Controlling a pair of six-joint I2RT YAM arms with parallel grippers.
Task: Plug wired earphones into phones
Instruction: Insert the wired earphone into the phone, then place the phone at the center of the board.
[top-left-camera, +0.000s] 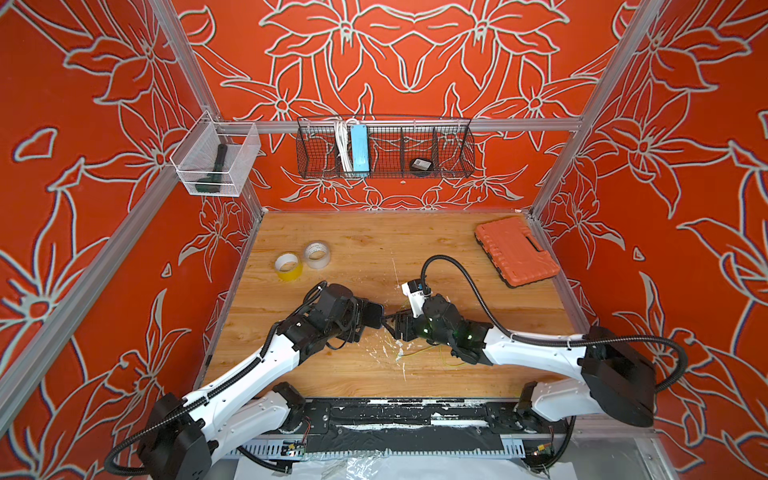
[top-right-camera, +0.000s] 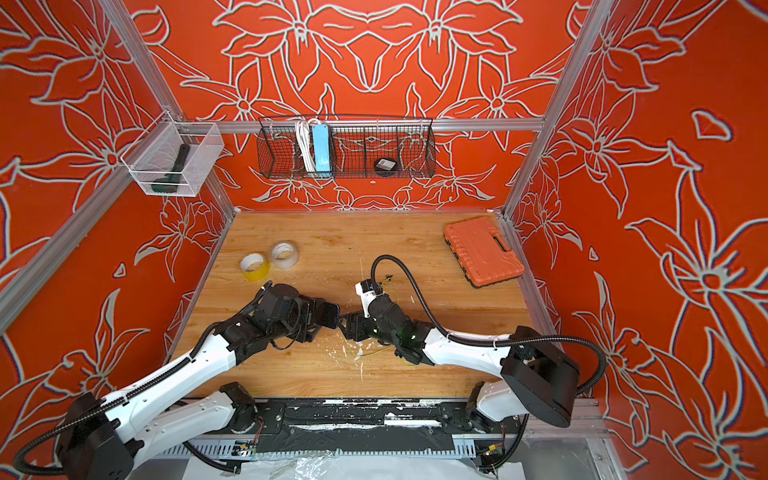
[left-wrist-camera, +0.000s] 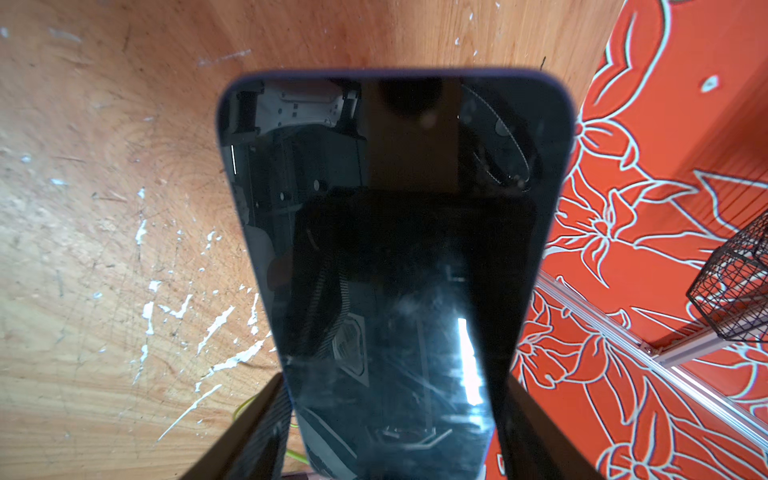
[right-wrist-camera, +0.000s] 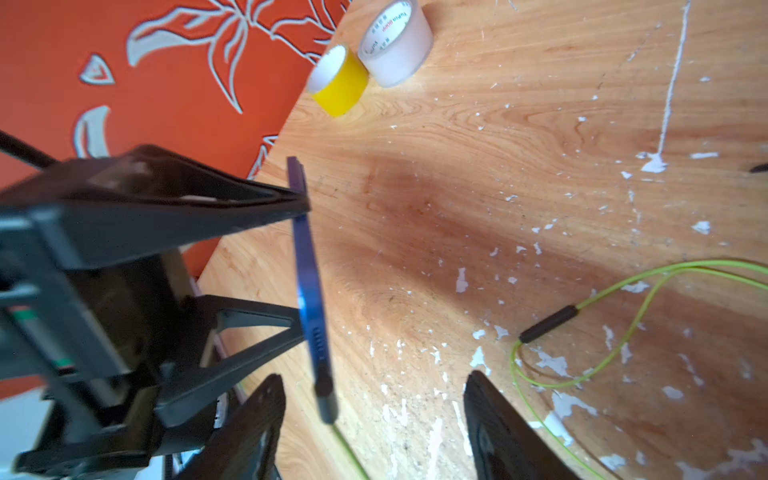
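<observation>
My left gripper (top-left-camera: 365, 316) is shut on the black phone (top-left-camera: 372, 312), a finger pressed to each long side, and holds it above the table. Its glossy screen (left-wrist-camera: 395, 249) fills the left wrist view. In the right wrist view the phone's thin blue edge (right-wrist-camera: 307, 270) faces me, and the dark plug (right-wrist-camera: 325, 399) of the wired earphones sits in its lower end. My right gripper (right-wrist-camera: 374, 386) is open, its jaws wide apart on either side of the plug without touching it. The yellow-green cable (right-wrist-camera: 552, 386) loops over the table past its dark inline piece (right-wrist-camera: 548, 324).
An orange ribbed case (top-left-camera: 515, 251) lies at the back right of the wooden table. A yellow tape roll (top-left-camera: 288, 266) and a clear one (top-left-camera: 317, 254) stand at the back left. A black wire basket (top-left-camera: 384, 147) and a white mesh bin (top-left-camera: 216, 160) hang on the walls.
</observation>
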